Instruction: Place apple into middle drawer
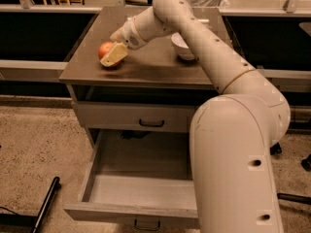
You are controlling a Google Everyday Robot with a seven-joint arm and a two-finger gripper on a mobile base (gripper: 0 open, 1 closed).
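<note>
The red-orange apple [105, 49] sits on the left part of the brown cabinet top [160, 72]. My gripper [113, 55] is right at the apple, its yellowish tip lying over the apple's front right side. The arm reaches in from the right across the top. The middle drawer [146, 191] is pulled wide open below, its pale grey floor bare, with its dark loop handle [147, 224] at the front edge.
A white bowl [182, 47] stands on the top to the right of the apple, partly hidden by my arm. The upper drawer front [112, 116] is closed. My bulky body [238, 169] overlaps the open drawer's right side. A black pole [46, 205] lies on the floor at lower left.
</note>
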